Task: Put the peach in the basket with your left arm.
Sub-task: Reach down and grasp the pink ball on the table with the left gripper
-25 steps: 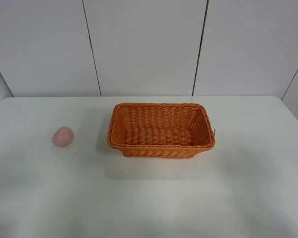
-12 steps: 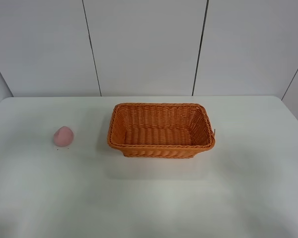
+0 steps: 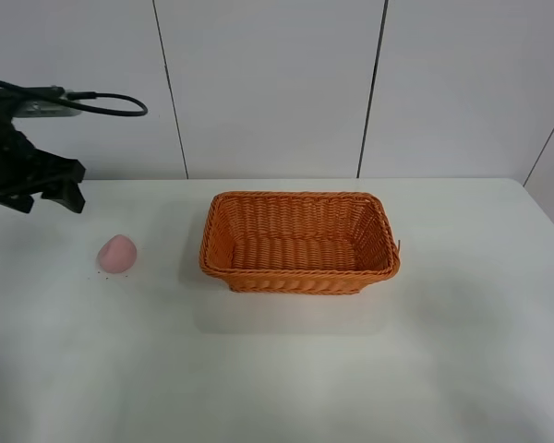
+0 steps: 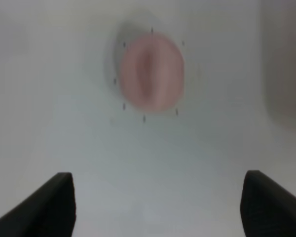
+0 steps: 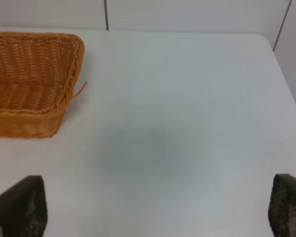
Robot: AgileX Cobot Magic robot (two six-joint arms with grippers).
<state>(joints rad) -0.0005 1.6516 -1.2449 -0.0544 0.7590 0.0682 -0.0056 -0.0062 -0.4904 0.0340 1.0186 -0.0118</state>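
Observation:
The pale pink peach (image 3: 117,254) lies on the white table, left of the orange wicker basket (image 3: 295,273), which holds nothing. My left gripper (image 3: 48,198) hangs open above the table, behind and to the left of the peach, not touching it. In the blurred left wrist view the peach (image 4: 150,74) lies ahead of the open left gripper (image 4: 160,207), between its two dark fingertips (image 4: 59,202). The right gripper (image 5: 155,212) is open and empty, and the basket's corner (image 5: 29,74) shows in its view. The right arm is out of the exterior view.
The white table (image 3: 277,369) ends at a paneled wall (image 3: 268,83) behind the basket. A loose wicker strand (image 5: 80,90) sticks out from the basket's right corner. Small dark specks (image 4: 144,118) ring the peach.
My left arm has come into the exterior view at the upper left, behind the peach. The peach and the basket have not moved.

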